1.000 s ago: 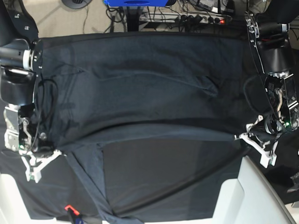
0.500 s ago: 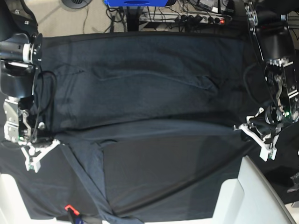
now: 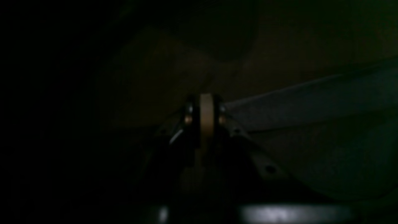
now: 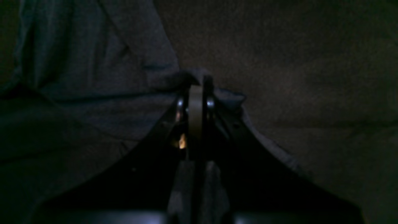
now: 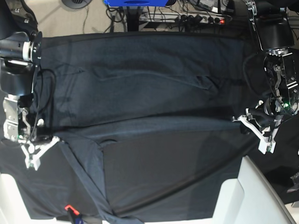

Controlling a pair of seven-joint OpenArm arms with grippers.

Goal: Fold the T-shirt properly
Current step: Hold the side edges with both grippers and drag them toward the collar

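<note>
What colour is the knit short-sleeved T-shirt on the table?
Dark charcoal with a blue-grey heather; the knit short-sleeved T-shirt shows best in the base view.

Black arm housings with looping black cables are seen; white angular gripper fingers [image 5: 36, 151] and tan pads [image 3: 206, 115] are shown.

The dark T-shirt [image 5: 177, 182] covers much of the table and fills much of the base view. Along the top edge lies pale floor [image 5: 60, 18], crossed by loose cables [image 5: 117, 16] and a power strip [image 5: 201, 18] with a red light — beside it, a bright blue object [image 5: 135, 3] at top centre. White panels [image 5: 252, 196] sit in the lower corners. Both wrist views are very dim.
</note>
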